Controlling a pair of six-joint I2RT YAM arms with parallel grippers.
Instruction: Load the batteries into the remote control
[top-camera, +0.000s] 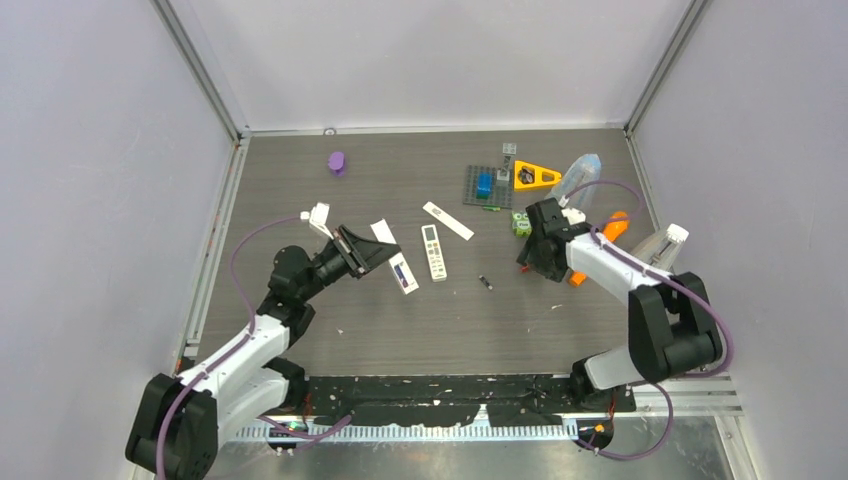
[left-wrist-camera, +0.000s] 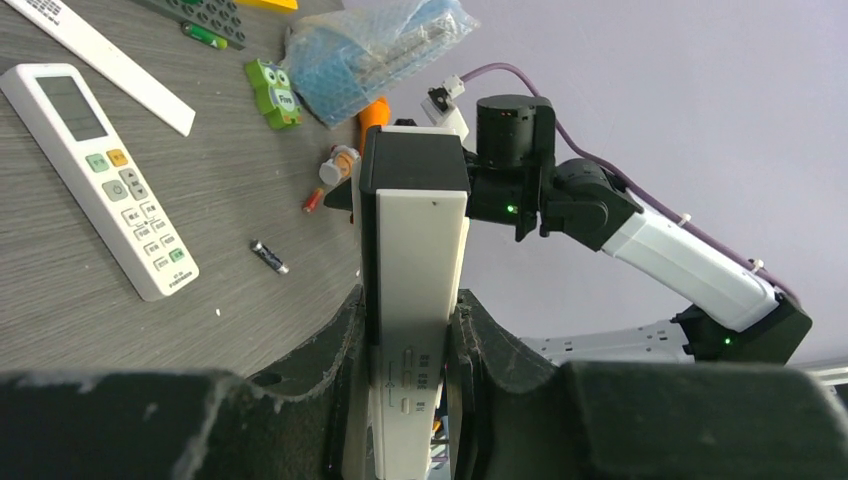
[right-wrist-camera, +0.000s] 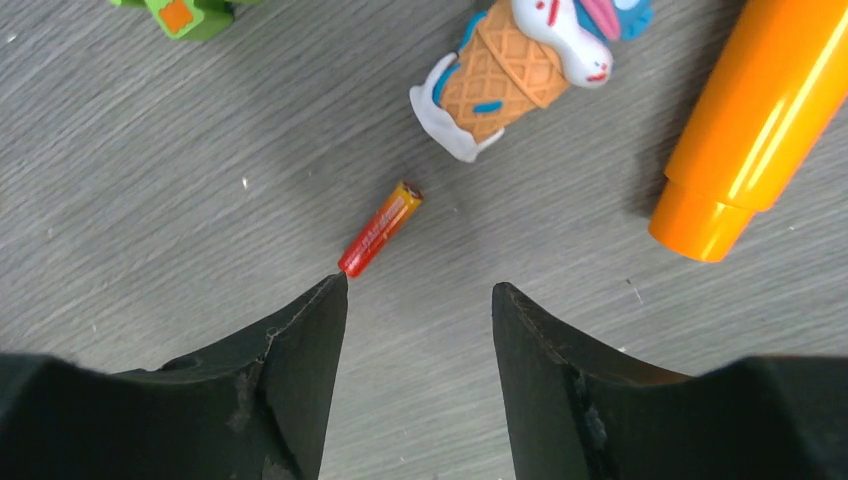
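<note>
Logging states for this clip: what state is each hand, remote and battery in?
left hand, shut on held remote
held remote, gripped across its thickness
right hand, open over red-orange battery
red-orange battery, lying loose on table
blackish battery, lying loose on table
second remote, flat, buttons up

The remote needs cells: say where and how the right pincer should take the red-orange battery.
Probably best: grip the red-orange battery at mid-length, across its thin width, coming straight down. It lies flat and slanted, so the fingers must straddle its long axis. The ice-cream toy sits near its upper end.
</note>
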